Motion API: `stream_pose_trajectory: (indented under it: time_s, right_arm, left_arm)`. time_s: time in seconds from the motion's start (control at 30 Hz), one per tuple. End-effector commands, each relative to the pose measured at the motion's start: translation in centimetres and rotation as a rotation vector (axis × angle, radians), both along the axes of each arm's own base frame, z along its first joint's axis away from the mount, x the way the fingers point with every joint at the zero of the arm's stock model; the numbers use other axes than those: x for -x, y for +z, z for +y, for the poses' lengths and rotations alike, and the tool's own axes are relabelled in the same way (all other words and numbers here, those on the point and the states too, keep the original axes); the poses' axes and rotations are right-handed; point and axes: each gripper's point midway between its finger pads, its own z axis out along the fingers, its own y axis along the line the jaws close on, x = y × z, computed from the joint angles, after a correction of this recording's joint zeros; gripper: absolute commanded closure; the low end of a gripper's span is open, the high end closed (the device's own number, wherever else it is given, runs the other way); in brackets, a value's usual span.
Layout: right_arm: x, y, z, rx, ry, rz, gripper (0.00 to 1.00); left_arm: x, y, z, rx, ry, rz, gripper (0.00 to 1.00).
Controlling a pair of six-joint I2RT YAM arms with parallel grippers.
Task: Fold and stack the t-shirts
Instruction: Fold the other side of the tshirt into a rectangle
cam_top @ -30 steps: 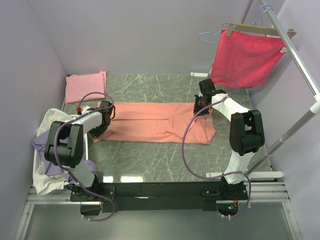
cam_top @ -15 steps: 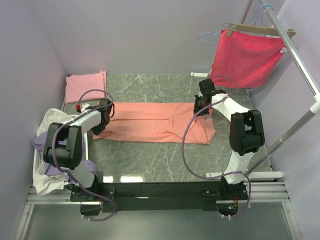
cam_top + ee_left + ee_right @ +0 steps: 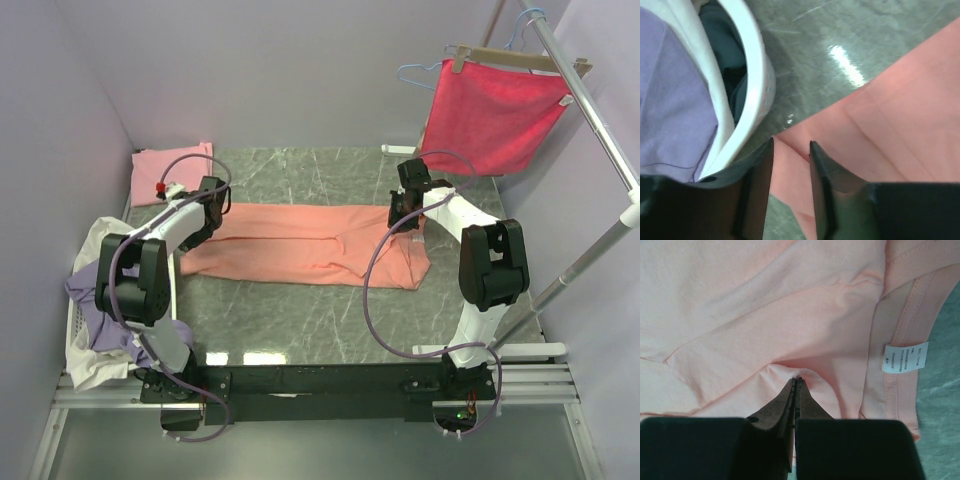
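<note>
Neck label (image 3: 905,358) of salmon-orange t-shirt (image 3: 765,315) — print illegibly small

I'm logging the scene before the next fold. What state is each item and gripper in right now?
Salmon shirt: folded into a long strip, flat on the table.
Pink shirt: folded, lying at the far left corner.
Lavender shirt: crumpled in the basket.
Cream shirt: crumpled, draped over the basket.
Red cloth: hanging from a hanger.
Left gripper: open, over the salmon shirt's edge.
Right gripper: shut, pinching a fold of the salmon shirt.
</note>
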Motion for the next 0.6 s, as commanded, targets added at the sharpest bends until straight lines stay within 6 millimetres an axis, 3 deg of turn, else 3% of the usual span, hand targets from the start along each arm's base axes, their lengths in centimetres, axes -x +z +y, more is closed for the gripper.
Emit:
stream_pose_trajectory:
  time_s: [0.0,0.07,0.17,0.4,0.57]
  right_arm:
    - [-0.1,0.2,-0.5,0.016,-0.008,-0.009,1.00]
    - [0.0,0.1,-0.5,0.015,-0.009,-0.005,1.00]
    - [0.0,0.1,-0.5,0.012,-0.007,-0.005,1.00]
    - [0.0,0.1,-0.4,0.012,-0.004,-0.006,1.00]
    - [0.0,0.0,-0.6,0.013,-0.006,-0.005,1.00]
  left_arm:
    - [0.9,0.8,1.7,-0.106,0.009,0.073,0.66]
    - [0.6,0.7,1.6,-0.104,-0.005,0.069,0.80]
    - [0.1,0.6,1.2,-0.087,-0.040,0.070,0.80]
    - [1.0,-1.0,-0.1,0.008,-0.069,0.084,0.55]
    - [1.9,-3.9,-2.3,0.141,-0.119,0.107,0.57]
